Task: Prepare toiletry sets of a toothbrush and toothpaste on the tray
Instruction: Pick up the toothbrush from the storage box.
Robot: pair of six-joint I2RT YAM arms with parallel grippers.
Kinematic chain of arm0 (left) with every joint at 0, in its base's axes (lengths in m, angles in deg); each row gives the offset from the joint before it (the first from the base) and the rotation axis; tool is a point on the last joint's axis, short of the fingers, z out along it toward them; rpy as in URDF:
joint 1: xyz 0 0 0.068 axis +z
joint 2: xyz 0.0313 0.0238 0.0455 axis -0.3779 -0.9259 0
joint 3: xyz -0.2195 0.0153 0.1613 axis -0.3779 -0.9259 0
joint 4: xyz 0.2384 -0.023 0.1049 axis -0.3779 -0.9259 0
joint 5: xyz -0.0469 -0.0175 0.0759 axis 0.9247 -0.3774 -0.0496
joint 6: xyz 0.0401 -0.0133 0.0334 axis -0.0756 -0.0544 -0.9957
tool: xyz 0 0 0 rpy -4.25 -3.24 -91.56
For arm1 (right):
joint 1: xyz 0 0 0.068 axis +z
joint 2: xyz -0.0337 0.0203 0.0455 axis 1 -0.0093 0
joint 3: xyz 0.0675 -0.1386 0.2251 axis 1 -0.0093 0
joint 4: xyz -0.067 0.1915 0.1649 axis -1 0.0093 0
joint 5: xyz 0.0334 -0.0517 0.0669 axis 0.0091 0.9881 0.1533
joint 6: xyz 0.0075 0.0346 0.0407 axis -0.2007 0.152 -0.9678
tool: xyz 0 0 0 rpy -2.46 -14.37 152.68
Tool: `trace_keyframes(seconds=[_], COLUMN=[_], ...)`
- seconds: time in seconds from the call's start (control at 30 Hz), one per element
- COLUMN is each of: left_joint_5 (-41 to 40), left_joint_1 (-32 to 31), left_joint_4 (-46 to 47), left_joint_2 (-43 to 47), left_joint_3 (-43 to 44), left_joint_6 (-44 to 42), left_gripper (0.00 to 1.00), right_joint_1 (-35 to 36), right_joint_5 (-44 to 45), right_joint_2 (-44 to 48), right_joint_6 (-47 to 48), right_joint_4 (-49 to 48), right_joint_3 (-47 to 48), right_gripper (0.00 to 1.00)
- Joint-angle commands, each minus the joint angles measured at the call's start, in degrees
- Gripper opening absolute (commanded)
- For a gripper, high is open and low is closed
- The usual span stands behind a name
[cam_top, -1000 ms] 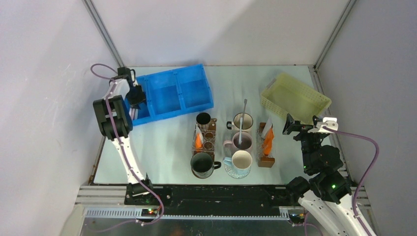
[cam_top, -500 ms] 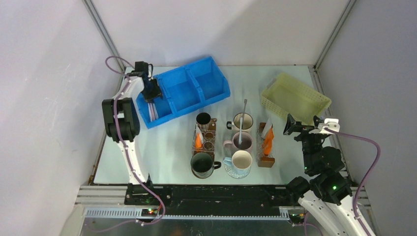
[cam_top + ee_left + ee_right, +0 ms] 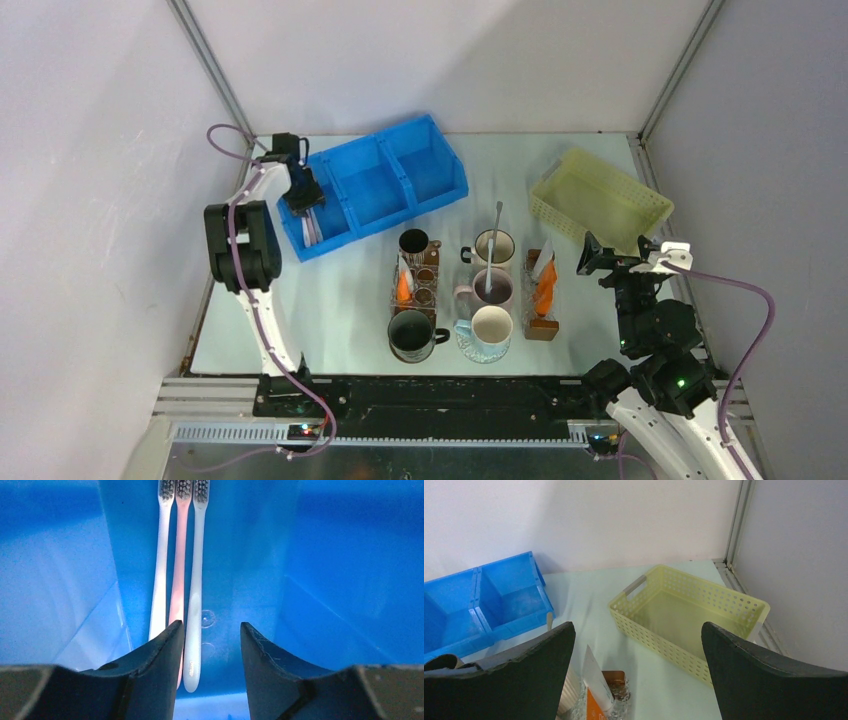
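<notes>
Left hand (image 3: 303,197) hangs over the end compartment of the blue tray (image 3: 400,170), jaws apart and gripping nothing, above three toothbrushes (image 3: 194,580) lying side by side. Orange toothpaste tubes (image 3: 546,292) stand in clear boxes (image 3: 541,327) beside the mugs (image 3: 492,325). The right hand (image 3: 597,256), spread wide and empty, hovers near the yellow basket (image 3: 600,195)

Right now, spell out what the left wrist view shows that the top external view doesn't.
Only the left wrist: the bristle heads, and that the three toothbrushes lie parallel, the pink one between two pale ones. Only the top external: the mugs, the orange toothpaste tubes in clear boxes, the yellow basket and the right tool. Both: the left tool, open, over an end compartment of the blue tray.
</notes>
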Motion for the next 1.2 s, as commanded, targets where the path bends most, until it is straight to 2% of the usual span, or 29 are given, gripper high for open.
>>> trace_keyframes(seconds=[0.0,0.53,0.8,1.0,1.17], left_joint_5=[-0.34,-1.42,0.16,1.04,4.28], left_joint_1=[-0.83,-1.09,-2.21,-2.33,-2.37], left_joint_4=[0.82,-1.92,-4.09,-7.05,-5.46], left_joint_2=[-0.43,-3.64,-4.93,-6.41,-5.01], left_joint_3=[0.29,2.21,4.82,7.65,6.27], left_joint_6=[0.91,1.97,0.71,-0.92,-0.29], left_gripper=[0.50,0.47,0.29,0.20,0.12], right_joint_1=[-0.20,-0.33,-0.33,-0.30,-0.37], right_joint_5=[-0.55,-0.56,-0.59,-0.61,-0.58], right_joint_2=[0.55,0.84,0.96,1.31,1.54], right_joint_6=[0.33,0.16,0.15,0.08,0.11], right_joint_4=[-1.03,-1.10,-0.97,-0.91,-0.82], right_joint_3=[0.01,0.01,-0.02,0.01,0.01], right_gripper=[0.99,1.00,1.00,0.99,0.99])
